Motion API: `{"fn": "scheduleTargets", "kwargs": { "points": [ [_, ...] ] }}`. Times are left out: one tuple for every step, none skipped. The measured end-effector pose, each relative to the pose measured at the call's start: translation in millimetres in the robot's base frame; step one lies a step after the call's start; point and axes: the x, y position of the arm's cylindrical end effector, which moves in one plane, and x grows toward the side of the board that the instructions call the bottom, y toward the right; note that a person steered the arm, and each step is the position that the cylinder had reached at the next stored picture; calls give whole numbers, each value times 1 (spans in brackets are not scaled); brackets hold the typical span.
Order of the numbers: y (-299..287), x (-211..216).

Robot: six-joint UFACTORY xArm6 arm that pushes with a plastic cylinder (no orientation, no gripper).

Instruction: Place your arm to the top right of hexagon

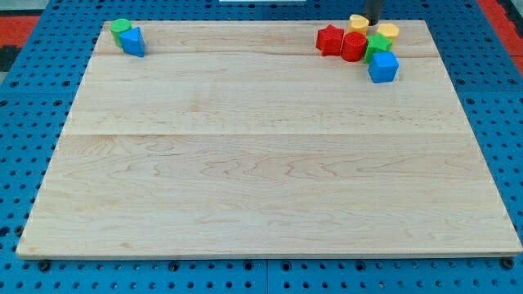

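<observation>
Resting my tip [372,22] between two yellow blocks [358,22] at top right.

On the wooden board [261,188], at the view's top left, a green block [121,26] touches a blue block [132,41] below it. At the top right, a red star block [329,39] and a red rounded block [354,46] sit left of a green star block [377,45], with a blue cube [382,67] below. Our tip [372,22] stands between a left yellow block [358,22] and a right yellow block [387,33].

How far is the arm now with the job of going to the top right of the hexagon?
Nearly done, I judge. My tip stands at the board's top edge, between the two yellow blocks. The right yellow block is the hexagon. Only a small shift remains.
</observation>
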Motion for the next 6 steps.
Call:
{"fn": "scheduleTargets", "kwargs": {
  "points": [
    [-16, 6],
    [-16, 2],
    [-9, 1],
    [18, 0],
    [18, 0],
    [17, 1]
  ]
}}
